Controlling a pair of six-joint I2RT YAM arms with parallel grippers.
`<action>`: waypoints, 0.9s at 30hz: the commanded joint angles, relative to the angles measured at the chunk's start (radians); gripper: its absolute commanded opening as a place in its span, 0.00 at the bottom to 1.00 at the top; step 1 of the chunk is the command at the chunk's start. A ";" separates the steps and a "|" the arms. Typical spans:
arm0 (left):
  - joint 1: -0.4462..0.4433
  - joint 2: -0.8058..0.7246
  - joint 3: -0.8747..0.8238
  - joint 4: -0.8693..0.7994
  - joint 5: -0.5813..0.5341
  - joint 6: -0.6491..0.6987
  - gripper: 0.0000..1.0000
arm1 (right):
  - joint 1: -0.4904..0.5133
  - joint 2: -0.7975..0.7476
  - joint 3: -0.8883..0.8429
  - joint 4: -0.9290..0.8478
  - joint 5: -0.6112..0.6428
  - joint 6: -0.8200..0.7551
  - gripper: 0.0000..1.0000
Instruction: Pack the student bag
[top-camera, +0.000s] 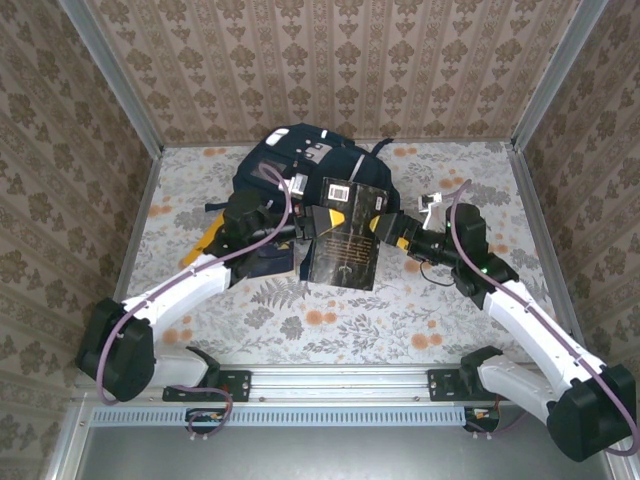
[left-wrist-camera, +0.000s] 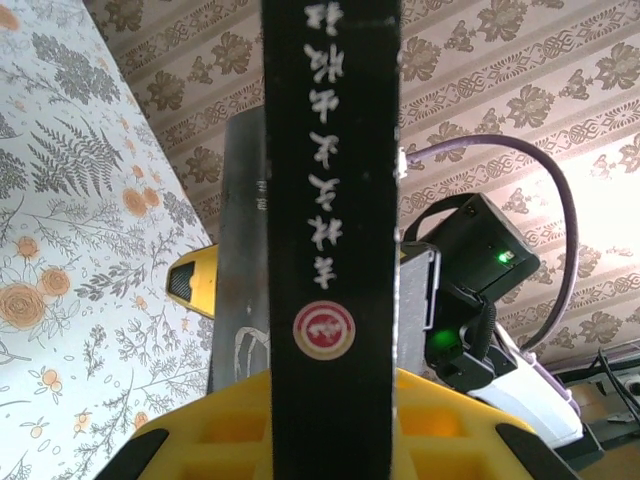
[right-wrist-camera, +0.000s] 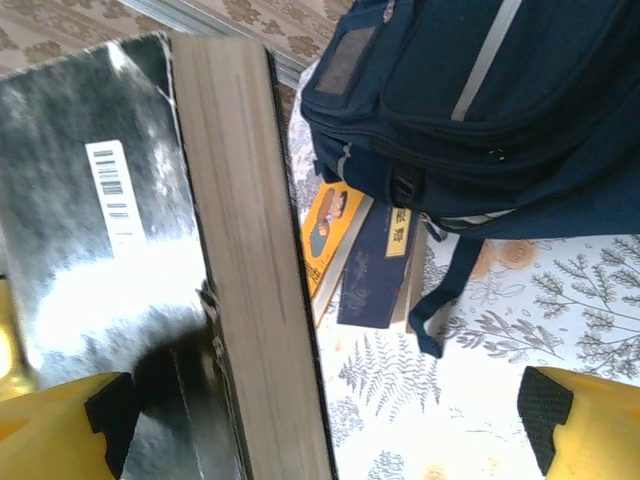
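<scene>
the student bag (top-camera: 300, 165) lies against the far edge of the table (top-camera: 450, 300), a little left of the middle, with its navy front and white stripes facing up. one dark strap (right-wrist-camera: 450, 290) trails off it onto the flowered cloth.

just in front of the bag, over the middle of the table, a black book (top-camera: 345, 235) hangs between the two arms with its cover turned up. the left gripper (top-camera: 300, 228) is clamped narrow on the book's spine. from its wrist the spine (left-wrist-camera: 330, 200) with white lettering and a red round mark runs straight up between the yellow fingers (left-wrist-camera: 225, 430).

the right gripper (top-camera: 390, 232) sits at the book's opposite side with its jaws spread wide. from its wrist the pale page edge (right-wrist-camera: 255, 250) stands much closer to one black pad (right-wrist-camera: 108, 415) than the other. whether that pad touches the cover is hard to say from here.

tucked against the bag's near side lie an orange book (right-wrist-camera: 330, 225) and a navy booklet (right-wrist-camera: 375, 260), side by side on the table.
</scene>
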 joint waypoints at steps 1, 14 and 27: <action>0.006 -0.055 0.050 0.065 -0.001 0.019 0.00 | 0.013 0.043 -0.021 0.107 -0.127 0.023 1.00; 0.006 -0.051 0.052 0.091 0.000 0.006 0.00 | 0.062 0.209 -0.102 0.788 -0.300 0.422 1.00; 0.065 -0.065 0.008 0.034 -0.022 0.026 0.00 | 0.061 0.032 -0.147 0.645 -0.223 0.374 0.72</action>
